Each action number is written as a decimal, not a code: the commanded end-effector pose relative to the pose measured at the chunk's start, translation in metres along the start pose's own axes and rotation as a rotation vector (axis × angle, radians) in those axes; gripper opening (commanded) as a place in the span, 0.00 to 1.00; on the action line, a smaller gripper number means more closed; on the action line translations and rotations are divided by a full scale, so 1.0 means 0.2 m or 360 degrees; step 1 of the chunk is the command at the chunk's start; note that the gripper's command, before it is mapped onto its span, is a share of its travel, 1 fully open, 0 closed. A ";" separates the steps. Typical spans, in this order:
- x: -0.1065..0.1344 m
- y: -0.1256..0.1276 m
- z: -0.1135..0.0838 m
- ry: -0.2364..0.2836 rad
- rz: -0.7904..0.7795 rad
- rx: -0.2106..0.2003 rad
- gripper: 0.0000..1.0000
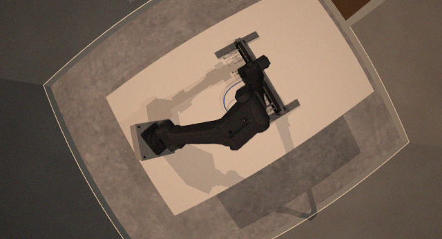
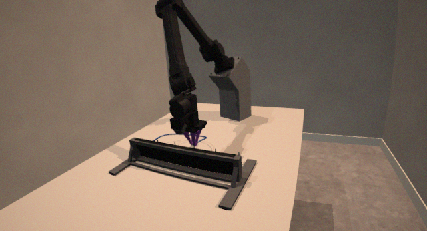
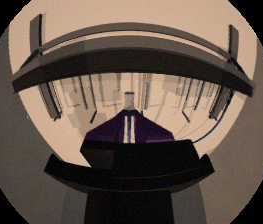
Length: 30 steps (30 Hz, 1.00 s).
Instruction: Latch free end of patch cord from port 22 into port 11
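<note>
The dark rack with the patch panel stands on the table, seen from behind in the exterior view and from above in the top view. My gripper with purple fingers hangs just in front of the panel's face, near its middle. It is shut on the cord's plug, a small pale piece at the fingertips, close to the panel in the wrist view. The blue cord arcs over the table from the plug towards the panel's far end. The port numbers are too small to read.
The arm's grey base block stands at the far table edge. The rack's two flat feet reach out across the table on both sides. The arm's shadow falls beside the cord.
</note>
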<state>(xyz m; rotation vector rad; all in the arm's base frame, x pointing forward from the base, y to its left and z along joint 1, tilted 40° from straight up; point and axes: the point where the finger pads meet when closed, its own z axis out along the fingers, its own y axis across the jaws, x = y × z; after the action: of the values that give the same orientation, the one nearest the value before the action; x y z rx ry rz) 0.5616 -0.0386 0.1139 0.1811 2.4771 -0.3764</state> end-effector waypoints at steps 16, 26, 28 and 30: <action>-0.17 -0.02 0.00 -0.0013 0.0005 0.0006 0.00; -0.17 -0.02 0.00 -0.0009 0.0001 0.0004 0.00; -0.16 -0.02 0.00 -0.0007 0.0000 0.0004 0.00; -0.16 -0.02 0.00 -0.0006 0.0000 0.0004 0.00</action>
<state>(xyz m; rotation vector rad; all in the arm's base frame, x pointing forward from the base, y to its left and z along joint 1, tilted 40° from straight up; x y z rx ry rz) 0.5813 -0.0393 0.1283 0.1802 2.4773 -0.3768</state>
